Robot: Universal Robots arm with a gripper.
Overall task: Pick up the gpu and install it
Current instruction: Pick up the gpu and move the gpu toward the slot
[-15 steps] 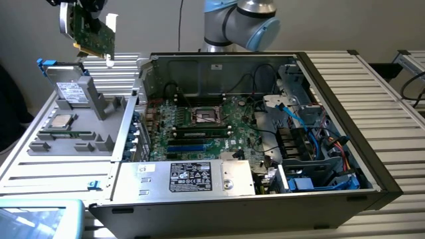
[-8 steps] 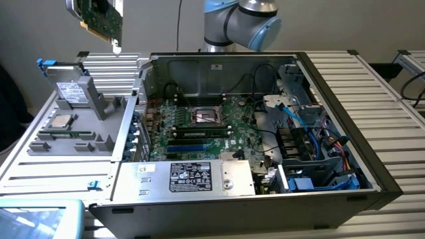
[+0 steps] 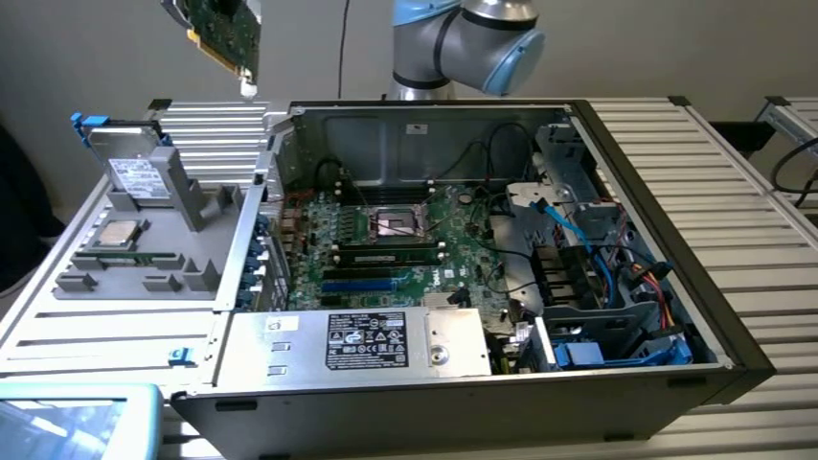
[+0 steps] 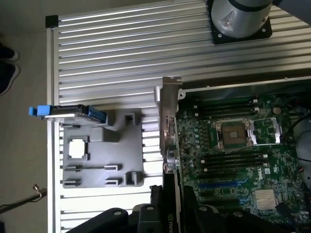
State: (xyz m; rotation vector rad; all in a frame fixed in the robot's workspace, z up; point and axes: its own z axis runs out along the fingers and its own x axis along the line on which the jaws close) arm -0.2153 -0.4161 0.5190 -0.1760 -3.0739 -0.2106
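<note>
Tool (image 4: pixel 167 218) has the gpu (image 3: pixel 225 34) clamped, card held about level, gold connector edge down, bracket upright at one end, high over the counter (image 3: pixel 715 182) beside the open case's (image 3: pixel 614 383) wall, motherboard (image 3: pixel 383 240) just beyond.

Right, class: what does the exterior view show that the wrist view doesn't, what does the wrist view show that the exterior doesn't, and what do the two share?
Exterior view's own: the gpu seen from the side, aloft beside the open case, plus the labelled power supply and the drive-bay cables. Wrist view's own: the hand closed on the gpu, looking down on the card and its silver bracket. Shared: the motherboard with its CPU socket, and the grey tray carrying a processor chip.
</note>
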